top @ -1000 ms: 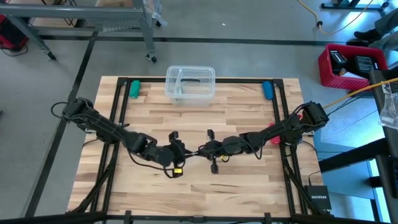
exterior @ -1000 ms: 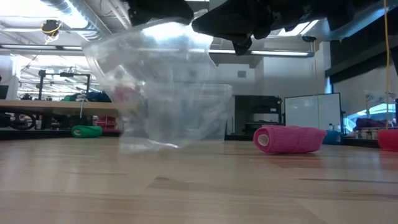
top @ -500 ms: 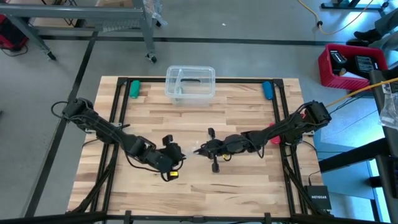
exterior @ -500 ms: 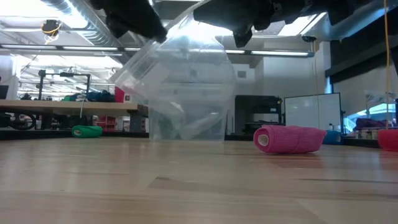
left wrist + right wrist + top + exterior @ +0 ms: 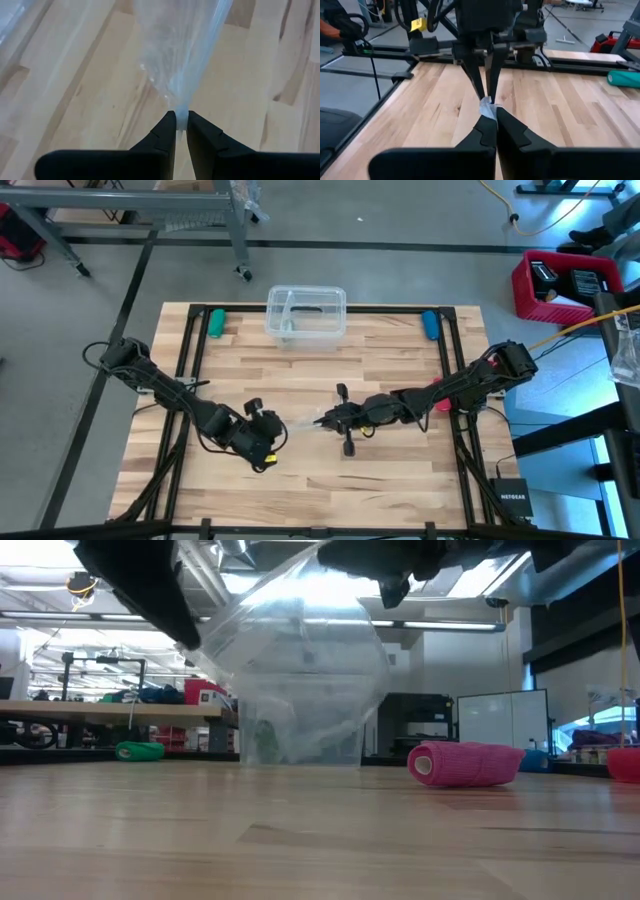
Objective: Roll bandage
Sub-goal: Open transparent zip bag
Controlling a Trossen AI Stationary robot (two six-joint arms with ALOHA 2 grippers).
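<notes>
The pink bandage [image 5: 462,763] lies as a roll on its side on the table, toward the right, and no gripper touches it. A crumpled clear plastic wrapper [image 5: 300,650] hangs in the air between my two grippers near the table's middle. My left gripper [image 5: 268,430] is shut on one end of it and tips steeply downward. My right gripper [image 5: 322,420] is shut on the other end and points nearly level toward the left arm. In the right wrist view the left gripper [image 5: 484,92] stands right in front of my right gripper [image 5: 495,117]. My left gripper pinches a gathered end of the wrapper [image 5: 180,111] between its two fingers, slanting down from the table's left. The film fans out from the fingers and is clear of the table. My right gripper pinches a bunched white-looking bit of the wrapper [image 5: 488,106] between its two fingers, coming nearly level from the table's right. The wrapper hangs lifted off the wood.
A clear plastic container [image 5: 305,315] stands at the middle of the far edge. A green object [image 5: 215,322] lies at the far left and a blue one [image 5: 430,325] at the far right. A small red object [image 5: 625,765] sits near the table's right edge.
My left gripper has gone toward the table's left and near edge, sinking a little and tipping further downward, still shut on the wrapper. The wrapper, whose lower part reached the table before, now hangs clear and is drawn out between the two grippers.
</notes>
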